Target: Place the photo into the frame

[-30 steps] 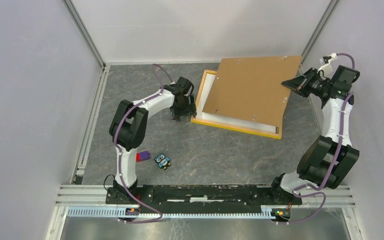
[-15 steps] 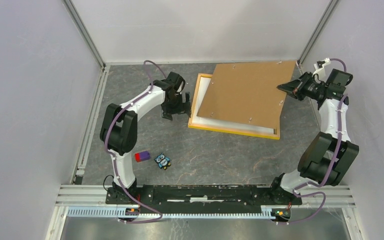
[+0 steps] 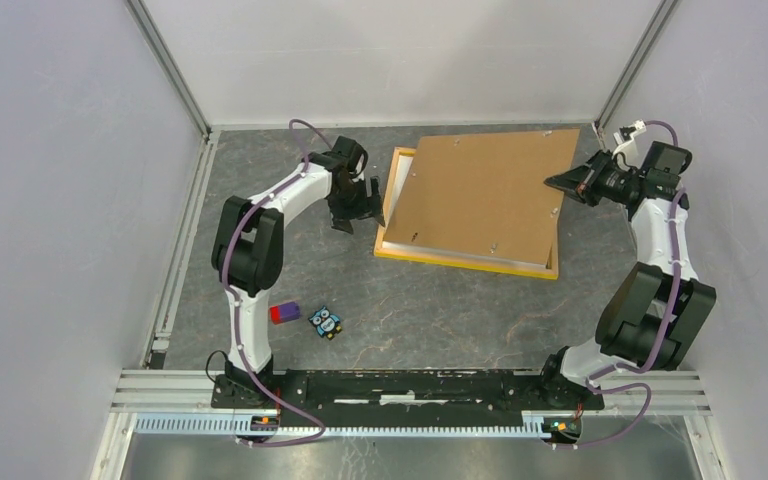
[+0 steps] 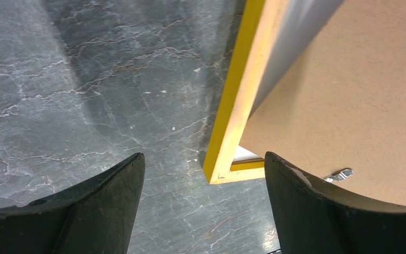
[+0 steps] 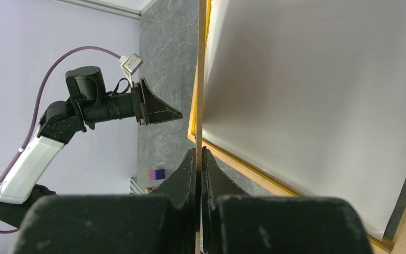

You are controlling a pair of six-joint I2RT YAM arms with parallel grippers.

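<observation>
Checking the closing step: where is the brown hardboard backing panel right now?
Top view: the brown hardboard backing panel sits far-centre, over the yellow-bordered wooden picture frame, its right edge pinched in the right tool.

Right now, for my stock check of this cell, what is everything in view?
frame: one, yellow-orange border, lying flat, far middle.
photo: one, white back up, inside the frame.
backing panel: one, brown, over the photo, right edge lifted.
block: one, purple and red, near left.
owl toy: one, blue, beside the block.
table: one, grey marbled.
left hand: one, black, open, at the frame's near-left corner.
right hand: one, black, shut on the backing panel.
</observation>
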